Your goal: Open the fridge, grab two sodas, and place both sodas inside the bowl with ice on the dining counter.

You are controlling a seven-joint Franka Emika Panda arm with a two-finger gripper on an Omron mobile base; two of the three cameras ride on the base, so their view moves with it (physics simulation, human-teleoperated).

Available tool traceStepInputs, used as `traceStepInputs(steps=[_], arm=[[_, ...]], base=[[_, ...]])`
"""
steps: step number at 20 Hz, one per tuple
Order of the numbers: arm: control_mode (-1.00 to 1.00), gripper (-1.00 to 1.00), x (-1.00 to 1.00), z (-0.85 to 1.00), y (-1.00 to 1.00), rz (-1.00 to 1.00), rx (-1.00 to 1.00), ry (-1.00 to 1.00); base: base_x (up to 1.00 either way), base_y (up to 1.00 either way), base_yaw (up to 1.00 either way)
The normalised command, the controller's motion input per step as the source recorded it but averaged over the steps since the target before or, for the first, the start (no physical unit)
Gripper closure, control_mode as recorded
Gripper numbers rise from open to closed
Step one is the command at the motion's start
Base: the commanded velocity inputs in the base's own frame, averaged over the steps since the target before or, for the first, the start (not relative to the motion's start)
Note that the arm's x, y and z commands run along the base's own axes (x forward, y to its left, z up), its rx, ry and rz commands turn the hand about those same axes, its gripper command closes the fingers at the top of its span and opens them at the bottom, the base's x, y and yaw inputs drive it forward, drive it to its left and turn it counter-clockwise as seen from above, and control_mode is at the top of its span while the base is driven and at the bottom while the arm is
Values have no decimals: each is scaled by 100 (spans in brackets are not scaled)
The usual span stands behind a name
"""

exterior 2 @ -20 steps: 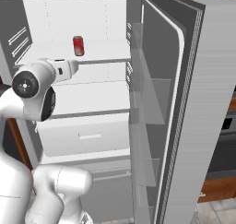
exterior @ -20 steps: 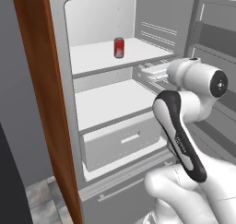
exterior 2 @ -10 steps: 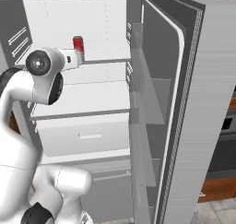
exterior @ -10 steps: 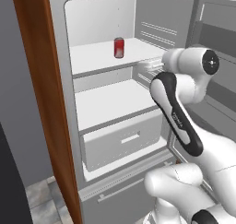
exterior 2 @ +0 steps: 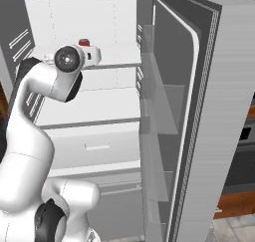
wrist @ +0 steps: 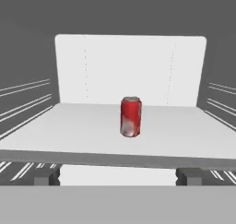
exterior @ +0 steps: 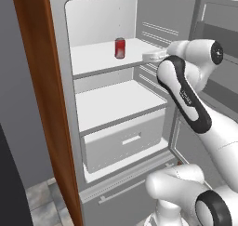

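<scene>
The end effector (wrist: pixel 118 177) hangs at the front edge of the fridge's (exterior: pixel 60 104) upper shelf (wrist: pixel 184 135), its fingers (wrist: pixel 46 176) spread wide apart and holding nothing. Straight ahead, well clear of the fingers, a red soda can (wrist: pixel 131 116) stands upright mid-shelf. The fridge door (exterior 2: pixel 209 111) stands swung open on the right.
</scene>
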Motion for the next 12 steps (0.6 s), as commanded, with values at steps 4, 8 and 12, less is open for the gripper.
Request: traceStepInputs(steps=[4,8,12], arm=[[-100,-100,38,9,-17,8,7,-4],[-100,-100,41,3,-14,7,4,-2],[-100,-100,39,0,0,1,0,0]], base=[[0,0,0],[0,0,0],[0,0,0]])
